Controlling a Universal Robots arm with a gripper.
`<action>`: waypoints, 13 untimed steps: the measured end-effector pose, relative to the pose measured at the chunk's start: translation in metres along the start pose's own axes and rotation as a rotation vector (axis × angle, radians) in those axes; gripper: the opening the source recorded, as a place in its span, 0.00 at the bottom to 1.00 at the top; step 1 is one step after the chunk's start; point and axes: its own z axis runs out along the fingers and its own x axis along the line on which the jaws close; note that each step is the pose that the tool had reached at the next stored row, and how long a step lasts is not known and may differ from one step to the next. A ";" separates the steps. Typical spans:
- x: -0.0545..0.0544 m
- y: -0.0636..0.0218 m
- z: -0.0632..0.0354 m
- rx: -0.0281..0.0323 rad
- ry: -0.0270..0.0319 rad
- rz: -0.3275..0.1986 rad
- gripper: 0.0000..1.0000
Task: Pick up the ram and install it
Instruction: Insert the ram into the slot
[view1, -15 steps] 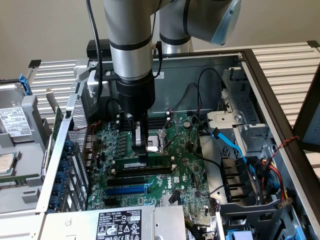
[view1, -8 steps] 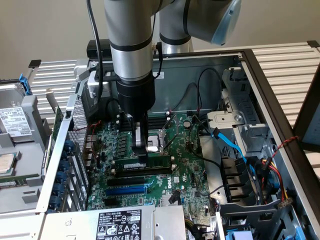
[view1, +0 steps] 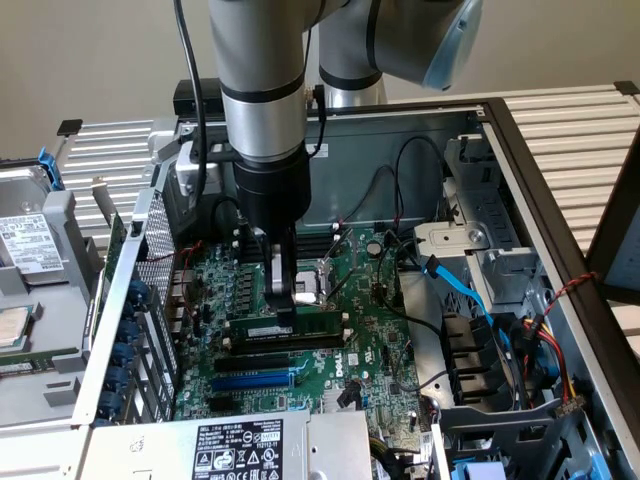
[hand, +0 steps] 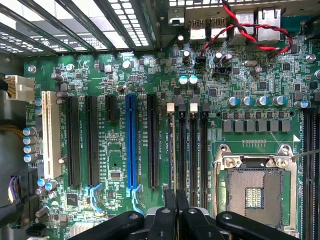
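Ram (view1: 310, 325) stands on edge near the middle of the motherboard (view1: 375, 345), directly under the gripper (view1: 285, 310), which looks clamped on its top edge at mid-length. Its long axis runs along the black memory slots (view1: 285, 346). I'd say it's lined up with the one farthest from the CPU socket (view1: 322, 283). The blue slot (view1: 255, 380) lies toward the board's power-supply edge, and loose cables (view1: 400, 215) hang near the far edge.

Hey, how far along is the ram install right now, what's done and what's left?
Done: the pickup. The ram stands on edge along the black memory slots beside the CPU socket. In hand: the gripper is shut on the ram's upper edge. Left: full seating and release. I cannot tell whether the ram has clicked into its slot.
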 end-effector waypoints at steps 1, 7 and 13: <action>0.000 -0.0012 0.0001 -0.0006 0.0001 0.000 0.12; 0.000 -0.0014 0.0001 -0.0008 -0.0001 0.000 0.12; 0.000 -0.0014 0.0001 -0.0016 0.0000 0.000 0.12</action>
